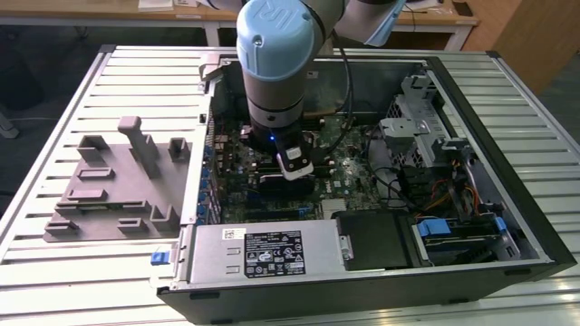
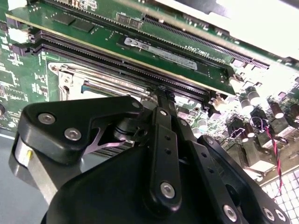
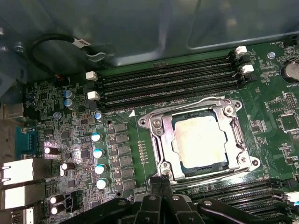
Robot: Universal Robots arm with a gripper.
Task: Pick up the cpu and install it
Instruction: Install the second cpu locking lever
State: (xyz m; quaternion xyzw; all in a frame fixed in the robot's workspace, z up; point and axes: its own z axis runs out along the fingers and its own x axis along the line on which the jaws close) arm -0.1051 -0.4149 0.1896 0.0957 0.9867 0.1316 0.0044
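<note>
The cpu (image 3: 203, 140), a flat square chip with a pale silver top, lies inside the metal-framed socket (image 3: 156, 140) on the green motherboard (image 3: 70, 140) in the first wrist view. My gripper (image 3: 161, 179) hangs just off the socket's edge, over the memory slots beside it, with its black fingers pressed together and nothing between them. The second wrist view shows the gripper (image 2: 161, 91) from behind, its tips down near the slots and the socket frame (image 2: 70, 77). In the exterior view the gripper (image 1: 295, 178) reaches down into the middle of the open computer case (image 1: 507, 170).
Memory slots (image 3: 168, 84) run along both sides of the socket. Upright capacitors (image 3: 98, 154) stand nearby. A power supply (image 1: 263, 251) and a drive bay (image 1: 453, 231) fill the case's near end, with cables (image 1: 399, 183) beside them. A grey fixture block (image 1: 118, 183) lies at the exterior view's left.
</note>
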